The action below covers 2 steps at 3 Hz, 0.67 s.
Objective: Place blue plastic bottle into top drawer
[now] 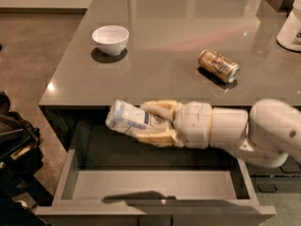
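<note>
Above the open top drawer (pixel 141 210), the gripper (pixel 153 123) reaches in, its jaws closed around the labelled body of the blue plastic bottle (pixel 124 118), held on its side. Light, thin-walled and smooth, the bottle probably dents or slips under hard pressure; a mid-body hold looks soundest.

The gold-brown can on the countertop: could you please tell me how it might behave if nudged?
Lying on its side on the smooth countertop, the can would probably roll away. It looks small, so likely light. The gripper, holding the blue plastic bottle above the open top drawer, is clear of it.
</note>
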{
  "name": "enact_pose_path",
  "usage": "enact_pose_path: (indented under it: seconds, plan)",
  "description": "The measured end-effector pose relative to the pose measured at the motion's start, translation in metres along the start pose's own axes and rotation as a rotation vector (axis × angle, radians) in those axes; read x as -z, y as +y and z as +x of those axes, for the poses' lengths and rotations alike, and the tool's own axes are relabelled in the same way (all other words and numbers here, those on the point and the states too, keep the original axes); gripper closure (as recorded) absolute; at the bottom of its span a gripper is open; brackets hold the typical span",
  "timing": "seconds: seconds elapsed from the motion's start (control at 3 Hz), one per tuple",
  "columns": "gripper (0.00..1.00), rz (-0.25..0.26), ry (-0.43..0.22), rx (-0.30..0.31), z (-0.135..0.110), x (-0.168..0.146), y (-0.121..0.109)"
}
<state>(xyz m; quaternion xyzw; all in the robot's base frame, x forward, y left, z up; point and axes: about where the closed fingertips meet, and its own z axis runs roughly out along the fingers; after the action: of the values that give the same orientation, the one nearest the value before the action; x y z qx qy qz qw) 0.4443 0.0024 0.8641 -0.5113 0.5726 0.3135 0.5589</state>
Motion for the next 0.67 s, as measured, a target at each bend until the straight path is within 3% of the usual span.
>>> enact_pose_path:
  seconds: [0.67]
  plan:
    - [1.0,0.05,0.103,-0.125,0.09,-0.003,0.024]
